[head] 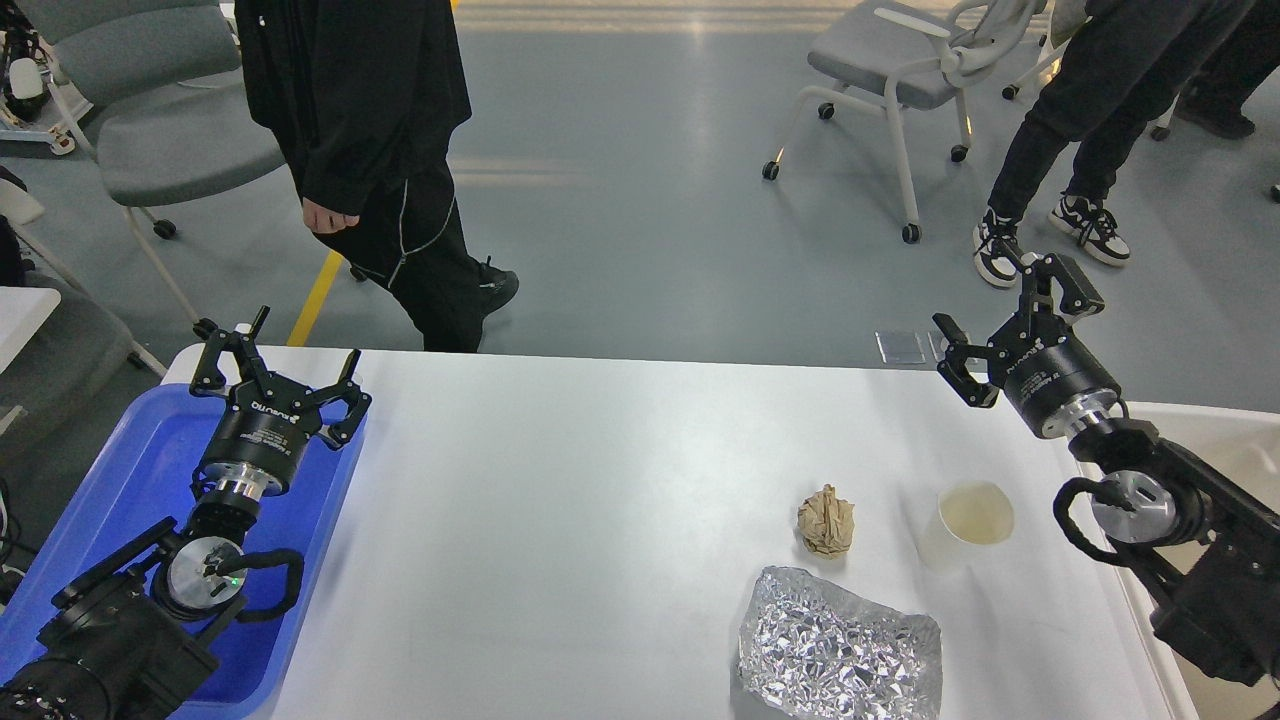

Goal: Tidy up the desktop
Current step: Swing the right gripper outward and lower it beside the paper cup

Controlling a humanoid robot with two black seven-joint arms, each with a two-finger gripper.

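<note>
The white desktop fills the middle of the head view. On its right part lie a crumpled brown paper ball, a white paper cup with pale liquid, and a crinkled sheet of aluminium foil near the front edge. My left gripper is open and empty above the blue tray at the left. My right gripper is open and empty above the desktop's far right corner, well behind the cup.
A cream-coloured bin stands beyond the right edge under my right arm. A person in black stands just behind the table's far edge. Grey chairs and another person's legs are farther back.
</note>
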